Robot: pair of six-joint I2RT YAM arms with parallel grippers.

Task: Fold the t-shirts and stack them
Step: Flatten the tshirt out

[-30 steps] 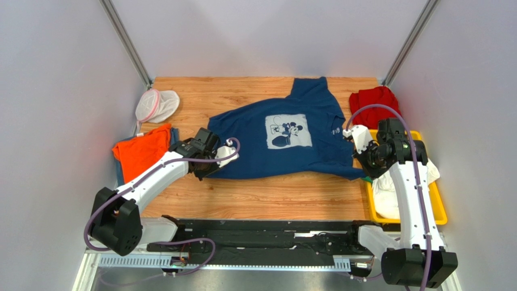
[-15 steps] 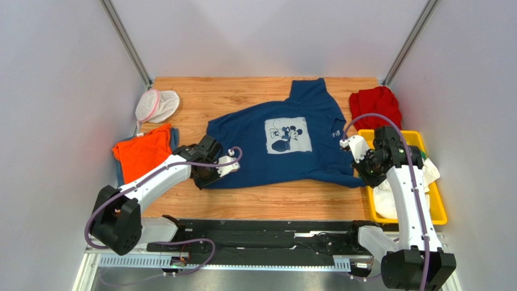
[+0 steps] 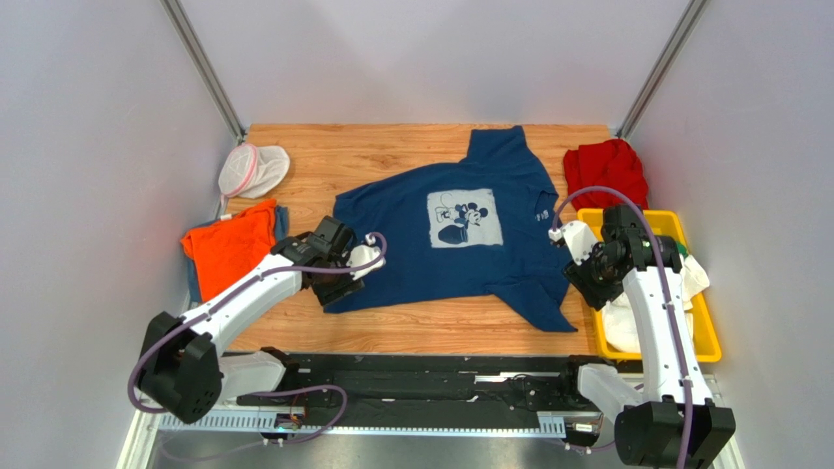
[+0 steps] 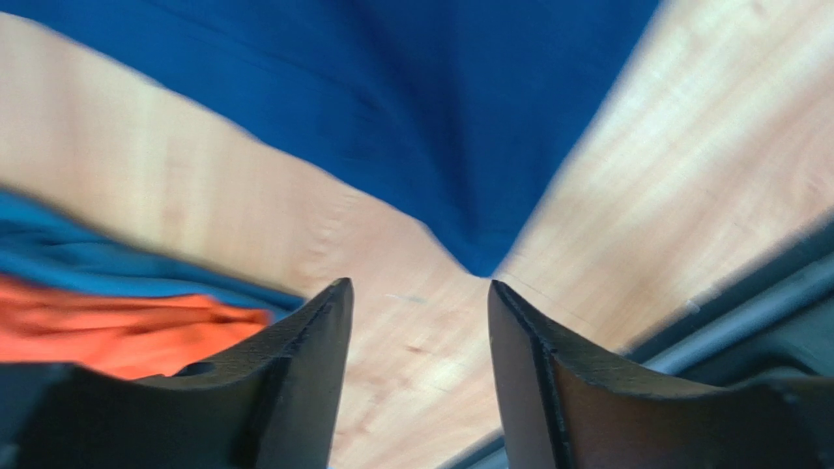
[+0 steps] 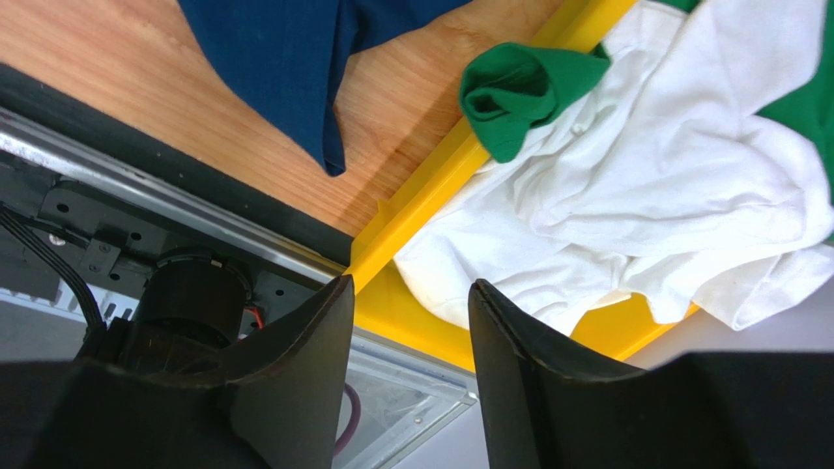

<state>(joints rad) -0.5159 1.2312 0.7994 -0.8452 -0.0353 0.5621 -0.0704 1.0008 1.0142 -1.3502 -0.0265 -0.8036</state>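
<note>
Though crumpled — white t-shirt (image 5: 666,195) in bin (image 5: 411,318)

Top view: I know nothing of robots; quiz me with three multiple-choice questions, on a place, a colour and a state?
1. Where does the orange t-shirt lie?
A. On the red shirt
B. At the left edge of the table
C. On the navy shirt

2. What colour is the tray at the right?
A. Grey
B. Pink
C. Yellow

3. How is the left gripper?
A. Open, holding nothing
B. Shut on the navy shirt
C. Shut on a pouch

Answers: 1 B, it lies far left; 2 C, its rim is yellow; 3 A, jaws apart, nothing between.
</note>
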